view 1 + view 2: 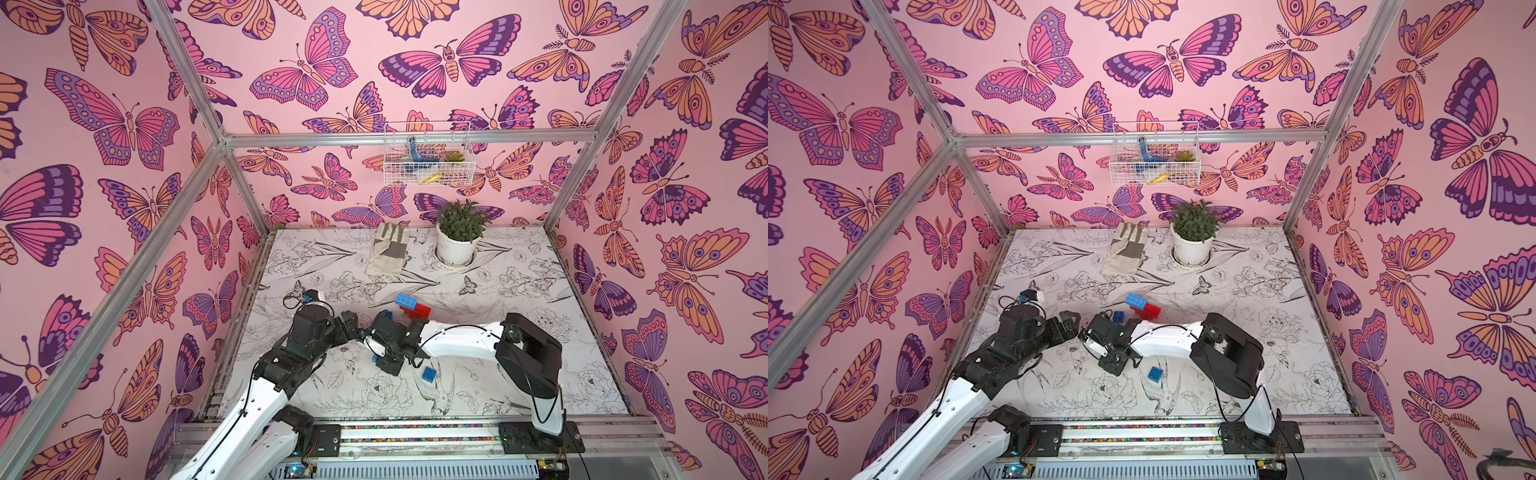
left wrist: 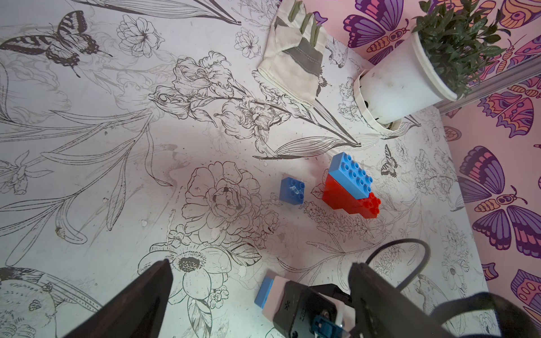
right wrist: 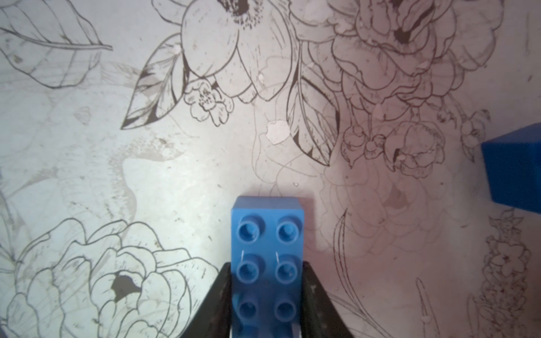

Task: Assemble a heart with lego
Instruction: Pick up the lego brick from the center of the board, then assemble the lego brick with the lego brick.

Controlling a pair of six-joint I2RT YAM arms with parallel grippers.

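Blue plastic is what's in the pinch right now. The right gripper (image 3: 266, 272) is clamped across the two long sides of a long brick (image 3: 268, 234), studs up, with about half its length poking out past the fingertips. Can't tell if it's sitting on the table or a hair off it. The left gripper (image 2: 260, 262) is parked just left of that, jaws spread wide with nothing between them.

The heart (image 1: 411, 306) looks only part built to me: a red base with a blue brick stepped on top, mid-table, just beyond the right gripper. One blue square (image 2: 292, 190) sits loose just left of it, not touching. A second square (image 1: 428, 374) lies nearer, by the right forearm.

Handling-wise, I'd guess these are light, hard and stiff, with smooth walls that could slip or twist in a skewed grip. Flat long sides are the place to hold, which leaves the studs and underside free. Seating one probably takes a square, firm press, and the small heart may skid unless it's steadied.

The table (image 1: 540, 291) is a white sheet printed with line-drawn flowers, a bit scuffed. At the far edge there's a work glove (image 1: 388, 249) and a potted plant (image 1: 457, 245). A wire basket (image 1: 428, 153) hangs on the pink butterfly walls (image 1: 104, 124).
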